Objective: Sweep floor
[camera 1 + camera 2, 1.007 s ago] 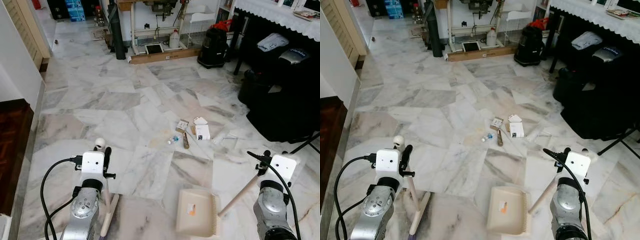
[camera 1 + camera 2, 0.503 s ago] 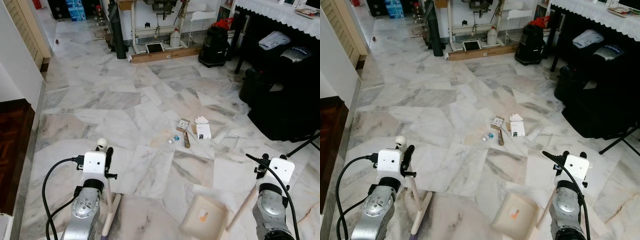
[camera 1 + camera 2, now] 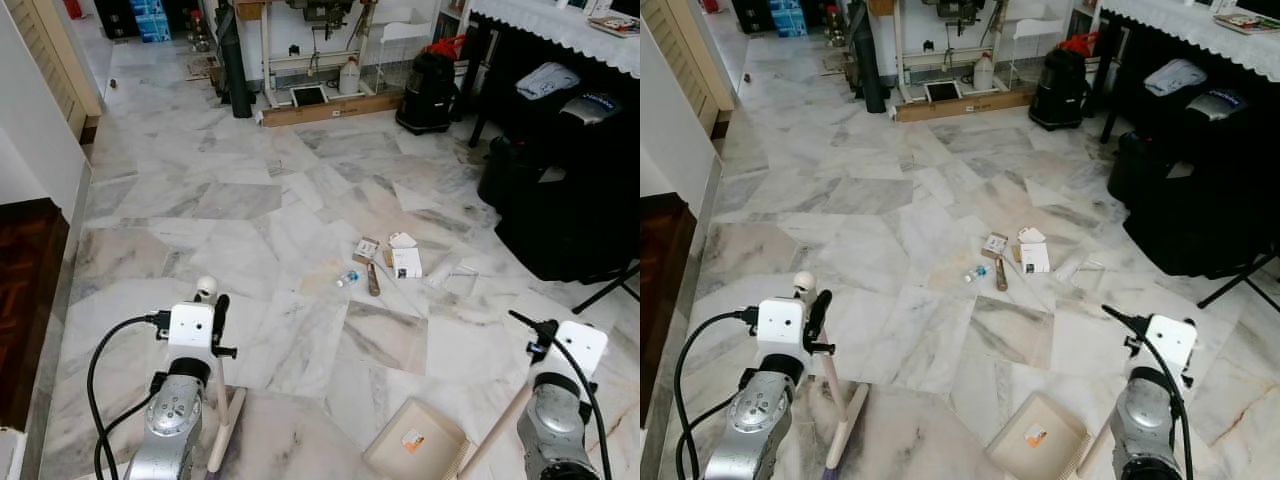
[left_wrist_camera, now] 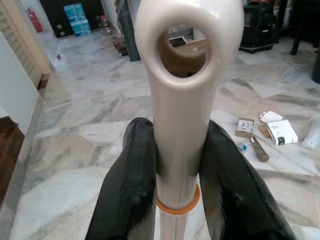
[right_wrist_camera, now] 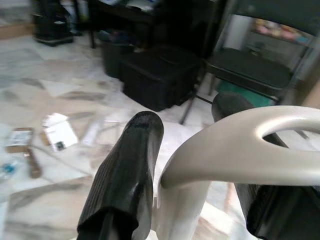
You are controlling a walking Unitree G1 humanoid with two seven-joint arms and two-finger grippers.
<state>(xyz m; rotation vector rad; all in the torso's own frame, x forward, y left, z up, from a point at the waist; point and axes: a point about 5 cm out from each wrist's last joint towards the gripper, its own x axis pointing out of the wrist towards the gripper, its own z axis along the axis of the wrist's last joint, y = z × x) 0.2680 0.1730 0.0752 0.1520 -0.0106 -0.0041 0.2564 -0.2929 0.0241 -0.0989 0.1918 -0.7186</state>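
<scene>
Right now my left gripper (image 4: pixel 177 165) is clamped tight on the cream broom handle (image 4: pixel 180 100), both black fingers (image 4: pixel 132 185) pressed against it just below its looped end. My right gripper (image 5: pixel 200 165) has its fingers open around the curved handle of the dustpan (image 3: pixel 415 442), whose tray rests on the marble floor (image 3: pixel 260 200), tilted toward me. Beyond the dustpan, well apart from it, lies the litter: a white box (image 3: pixel 406 263), a small brown carton (image 3: pixel 365 249), a brown stick-like piece (image 3: pixel 372 281) and a little bottle (image 3: pixel 347 279).
</scene>
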